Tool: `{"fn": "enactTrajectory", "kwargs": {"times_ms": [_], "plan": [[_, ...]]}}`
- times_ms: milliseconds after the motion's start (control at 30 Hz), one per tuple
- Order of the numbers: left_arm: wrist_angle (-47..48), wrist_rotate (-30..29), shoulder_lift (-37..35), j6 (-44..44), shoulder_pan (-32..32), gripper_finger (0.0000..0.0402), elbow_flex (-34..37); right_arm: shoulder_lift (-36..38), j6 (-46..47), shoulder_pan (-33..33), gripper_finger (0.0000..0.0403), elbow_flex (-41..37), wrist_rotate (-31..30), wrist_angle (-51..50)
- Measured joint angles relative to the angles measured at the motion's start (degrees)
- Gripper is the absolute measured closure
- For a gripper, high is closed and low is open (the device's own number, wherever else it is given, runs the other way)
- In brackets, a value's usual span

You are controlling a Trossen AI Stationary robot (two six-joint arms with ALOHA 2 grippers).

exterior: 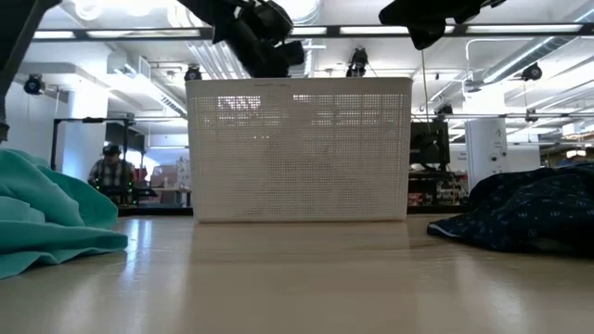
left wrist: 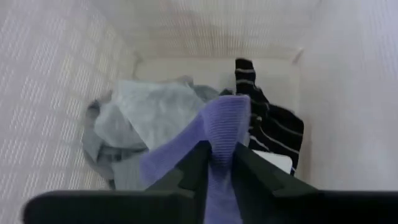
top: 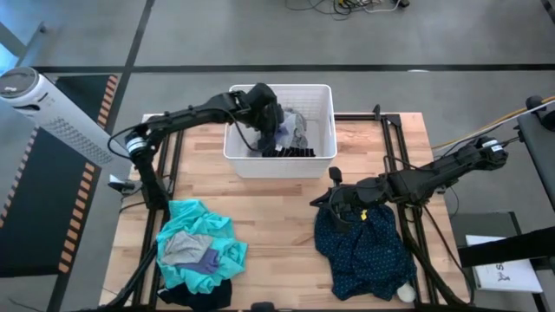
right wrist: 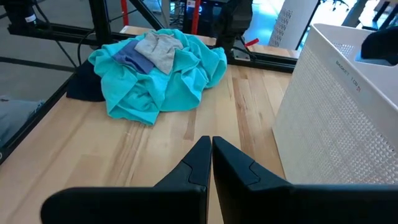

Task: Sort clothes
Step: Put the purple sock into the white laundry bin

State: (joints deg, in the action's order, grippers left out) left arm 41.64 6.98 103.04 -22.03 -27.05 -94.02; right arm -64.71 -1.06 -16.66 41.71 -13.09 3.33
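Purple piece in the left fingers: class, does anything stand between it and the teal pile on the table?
Yes. The purple piece hangs inside the white basket, gripped by the left gripper; the basket's near wall lies between it and the teal pile.

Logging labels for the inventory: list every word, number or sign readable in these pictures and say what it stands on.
White perforated plastic basket, rim by its corner: small embossed lettering, the word "BASKET" readable.
Papers beside the wooden table: printed marks, too small to read.
Nothing else carries legible text.
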Motion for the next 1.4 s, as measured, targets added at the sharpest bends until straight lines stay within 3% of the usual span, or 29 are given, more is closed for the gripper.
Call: {"fn": "enactTrajectory", "kwargs": {"times_ms": [167,333,500,667,933,1133,1400], "plan": [[1.5,-0.2,-3.9,0.8,0.2,0.0285,0.0,0.0,0.0,0.0,0.0403,-1.2,0.0,-0.1],[2.1,-0.3,-11.9,3.8,1.5,0.0223,0.0,0.0,0.0,0.0,0.0403,-2.0,0.0,-0.1],[8.8,-0.4,-21.0,6.3,5.2,0.0184,0.0,0.0,0.0,0.0,0.0403,-2.1,-0.4,0.2],[17.2,-1.9,-28.6,13.9,12.4,0.0192,0.0,0.0,-2.3,0.0,0.0403,-2.1,-0.4,0.4],[26.9,-13.6,-34.7,27.2,31.2,0.0242,1.6,0.0,-3.3,0.0,0.0403,-2.2,-0.1,1.8],[27.9,-20.0,-35.1,43.1,47.0,0.0252,9.7,0.0,-3.4,0.0,0.0403,-3.4,0.0,2.7],[23.4,-19.1,-33.8,68.0,64.6,0.0247,25.6,0.0,-2.0,0.0,0.0403,-5.7,0.0,4.8]]}}
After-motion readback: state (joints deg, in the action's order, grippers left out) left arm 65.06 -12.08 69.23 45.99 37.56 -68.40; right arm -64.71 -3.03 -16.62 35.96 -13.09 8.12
